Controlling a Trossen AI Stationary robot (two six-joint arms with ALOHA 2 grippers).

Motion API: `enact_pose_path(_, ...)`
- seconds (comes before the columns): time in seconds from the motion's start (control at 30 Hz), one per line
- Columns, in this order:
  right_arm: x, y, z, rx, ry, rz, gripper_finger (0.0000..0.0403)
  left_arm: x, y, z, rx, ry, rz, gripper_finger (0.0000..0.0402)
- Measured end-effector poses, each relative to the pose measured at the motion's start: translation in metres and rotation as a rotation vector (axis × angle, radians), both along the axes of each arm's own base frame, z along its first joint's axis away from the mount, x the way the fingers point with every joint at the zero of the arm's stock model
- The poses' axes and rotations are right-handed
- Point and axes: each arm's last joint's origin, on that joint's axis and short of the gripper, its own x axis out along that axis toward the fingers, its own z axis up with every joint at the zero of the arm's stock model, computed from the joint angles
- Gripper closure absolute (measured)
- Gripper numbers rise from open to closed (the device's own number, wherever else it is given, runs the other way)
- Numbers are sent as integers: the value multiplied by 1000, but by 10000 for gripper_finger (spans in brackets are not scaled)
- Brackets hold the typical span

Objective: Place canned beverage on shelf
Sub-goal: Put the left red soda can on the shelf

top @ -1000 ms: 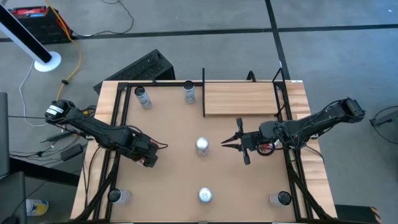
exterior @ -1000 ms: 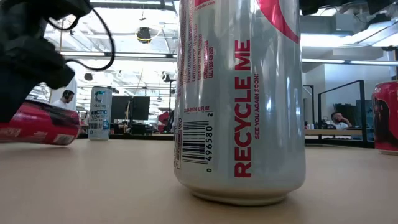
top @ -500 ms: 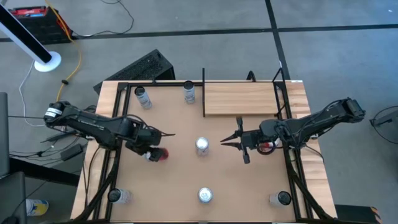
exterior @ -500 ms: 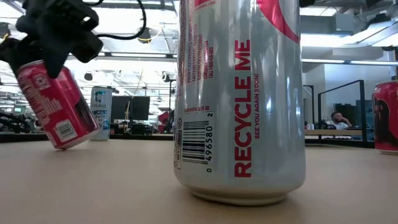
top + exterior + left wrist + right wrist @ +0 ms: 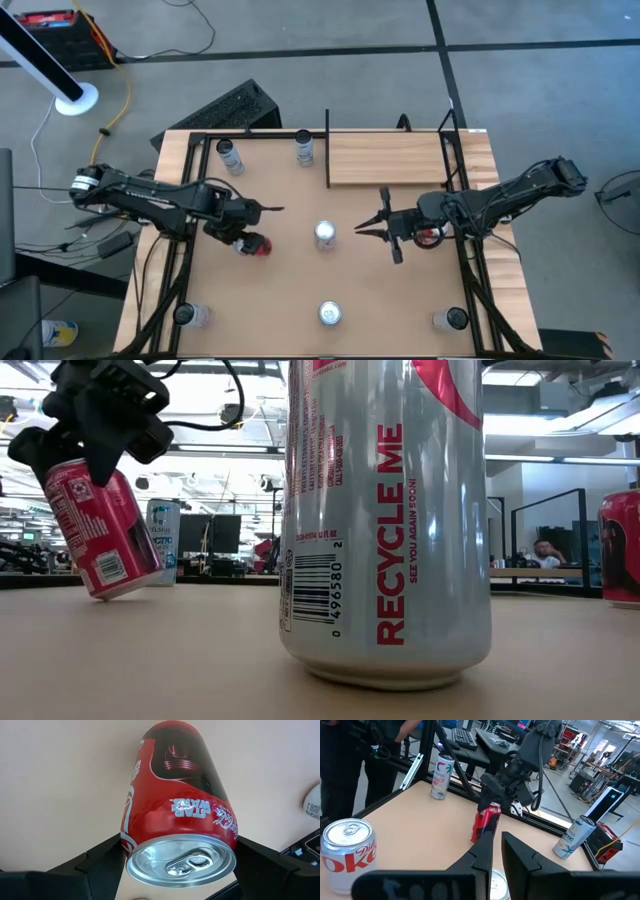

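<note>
My left gripper (image 5: 248, 228) is shut on a red can (image 5: 256, 245), left of the table's middle. The can stands tilted in the low view (image 5: 100, 532) and fills the left wrist view (image 5: 177, 805), its lid toward the camera. The shelf (image 5: 385, 158), a pale wood board with a black upright bar (image 5: 327, 150) on its left edge, lies at the far right. My right gripper (image 5: 360, 232) hangs shut and empty right of the centre silver can (image 5: 325, 234). My left gripper pinches the red can's wall just below its lid end (image 5: 131, 851) between its two fingers (image 5: 102, 855), one on each side. The fingers come from above, slanting from the table's left. The can is tilted, lid end up, its bottom rim (image 5: 108, 593) on the table.
Silver cans stand at the centre, near the front edge (image 5: 330, 313), at the far left (image 5: 230, 155) and beside the shelf's bar (image 5: 305, 148). More cans stand in the near corners (image 5: 185, 315) (image 5: 450, 320). A red can (image 5: 428, 238) sits under my right arm.
My left gripper has gone up and toward the table's right with the red can. The can lay on its side a second ago. It has been tipped up onto its bottom rim and now stands steeper than half a second ago.
</note>
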Motion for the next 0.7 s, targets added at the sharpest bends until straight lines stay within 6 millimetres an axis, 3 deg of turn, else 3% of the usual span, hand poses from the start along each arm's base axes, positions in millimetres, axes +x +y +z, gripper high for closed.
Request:
enact_pose_path(0.53, 0, -1, 1, 2, -10, -2, 339, 3, 10, 1, 89, -60, -51, 94)
enact_pose_path(0.7, 0, -1, 1, -12, -12, 0, 339, 4, 10, 0, 93, -54, -34, 73)
